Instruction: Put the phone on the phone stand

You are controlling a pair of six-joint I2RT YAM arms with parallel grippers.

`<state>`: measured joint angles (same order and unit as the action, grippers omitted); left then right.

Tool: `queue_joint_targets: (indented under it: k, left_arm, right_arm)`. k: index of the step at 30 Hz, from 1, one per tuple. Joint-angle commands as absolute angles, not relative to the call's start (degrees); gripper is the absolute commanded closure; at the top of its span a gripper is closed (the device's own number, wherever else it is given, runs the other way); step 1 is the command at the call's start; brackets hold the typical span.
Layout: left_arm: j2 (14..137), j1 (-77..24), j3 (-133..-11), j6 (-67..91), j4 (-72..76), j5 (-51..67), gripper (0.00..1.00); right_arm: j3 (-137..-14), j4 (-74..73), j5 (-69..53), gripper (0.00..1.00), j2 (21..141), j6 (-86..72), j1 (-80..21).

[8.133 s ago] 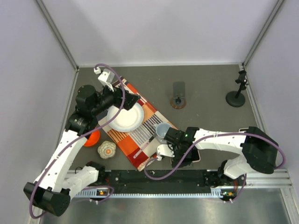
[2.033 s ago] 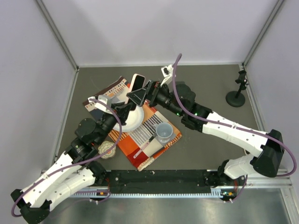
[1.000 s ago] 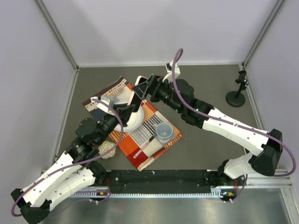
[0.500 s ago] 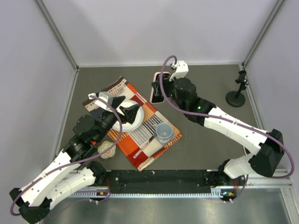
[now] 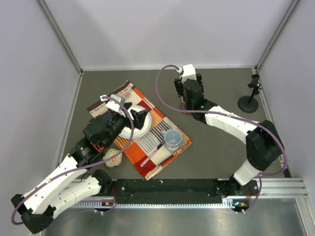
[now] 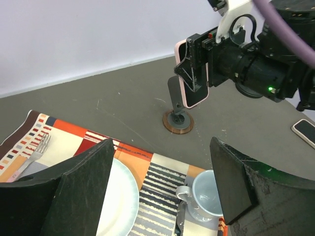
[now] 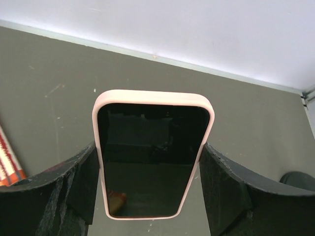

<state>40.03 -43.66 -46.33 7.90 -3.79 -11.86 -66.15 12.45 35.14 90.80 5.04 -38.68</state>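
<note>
Right wrist view: black-screened phone in a pale pink case [image 7: 152,160], long axis upright, screen facing camera, side edges clamped between right fingers [image 7: 74,191]. Left wrist view: phone just over dark grey phone stand on a round wooden base [image 6: 178,123], possibly touching. Left fingers [image 6: 74,191] wide apart, holding nothing.

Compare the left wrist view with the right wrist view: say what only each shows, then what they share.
Only the left wrist view: the empty phone stand, the plate, cup, fork, and a second phone lying flat at the right edge. Only the right wrist view: the dark screen of the held phone face-on, and a black round base at the right edge. Both: that pink-cased phone clamped in the right gripper, above the grey table.
</note>
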Motion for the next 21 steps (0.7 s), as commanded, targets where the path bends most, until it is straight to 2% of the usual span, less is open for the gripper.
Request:
queue_joint_targets:
  k: [1, 21]
  left_arm:
    - [39.9, -43.8, -49.0, 7.1, -2.6, -11.7, 0.17]
    - [40.8, -43.8, -49.3, 6.8, -2.8, -10.4, 0.18]
  right_arm:
    - [-70.1, 22.1, 37.3, 1.0, 92.8, 6.2, -37.1]
    - [-70.0, 28.2, 42.5, 1.0, 100.5, 2.3, -35.1]
